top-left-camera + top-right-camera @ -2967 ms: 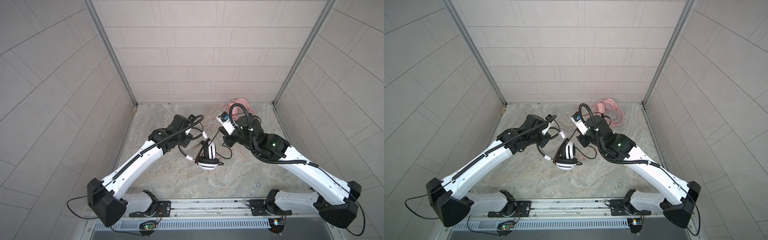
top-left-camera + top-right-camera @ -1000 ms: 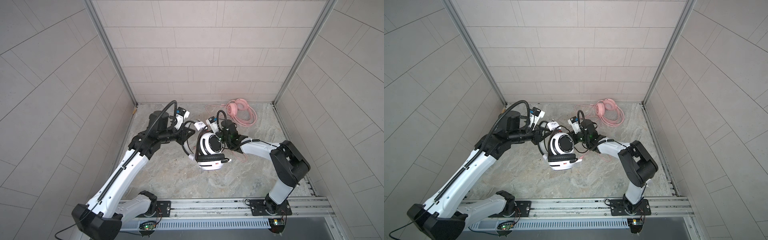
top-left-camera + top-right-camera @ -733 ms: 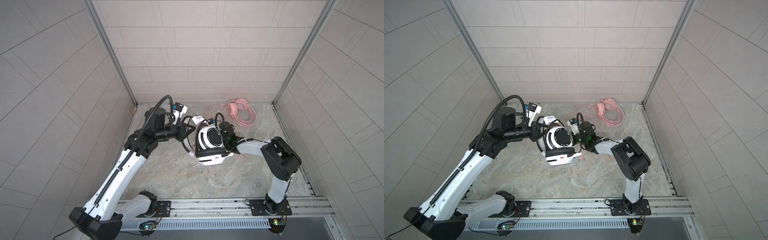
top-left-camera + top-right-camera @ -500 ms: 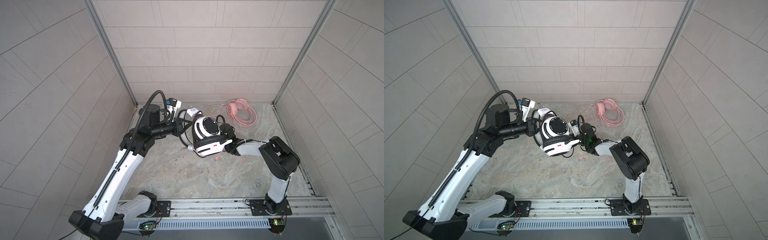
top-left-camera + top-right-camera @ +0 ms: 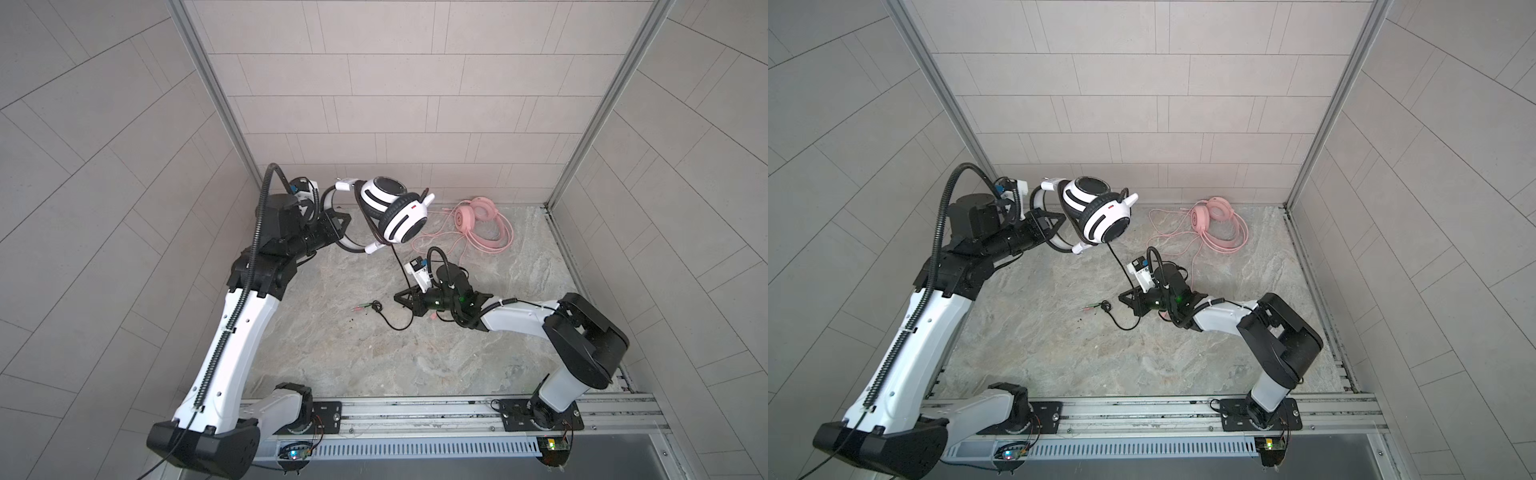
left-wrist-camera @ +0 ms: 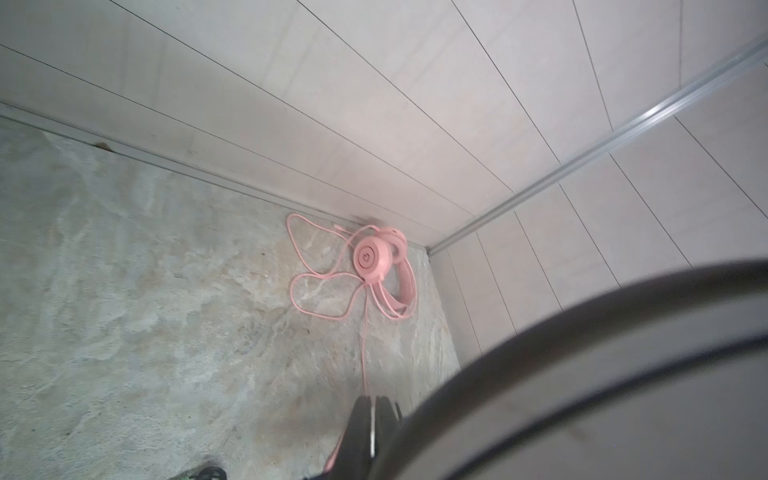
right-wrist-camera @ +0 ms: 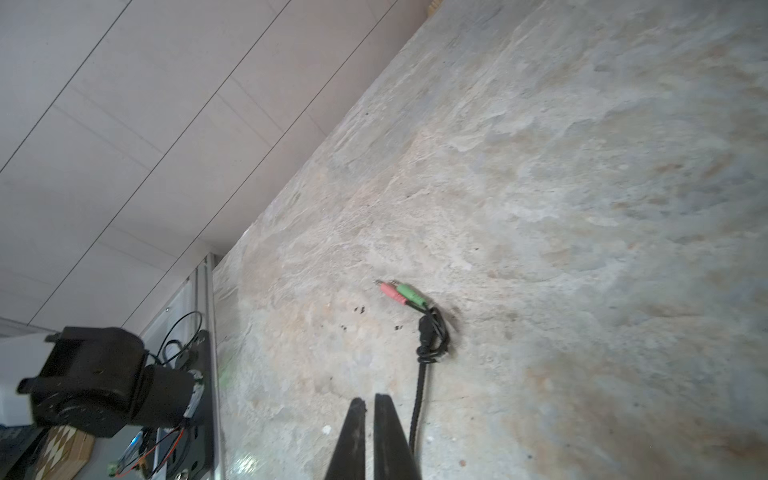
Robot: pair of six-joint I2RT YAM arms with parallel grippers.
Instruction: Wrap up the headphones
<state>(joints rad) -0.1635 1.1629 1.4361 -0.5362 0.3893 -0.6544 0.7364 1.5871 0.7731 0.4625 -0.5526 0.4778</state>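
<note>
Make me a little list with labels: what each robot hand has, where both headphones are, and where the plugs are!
left gripper: shut on the band of the white-and-black headphones, lifted off the table
right gripper: shut, low by the black cable; whether it pinches the cable can't be told
pink headphones: lying on the table near the back wall, pink cable loose beside them
plugs: pink and green, resting on the table
</note>
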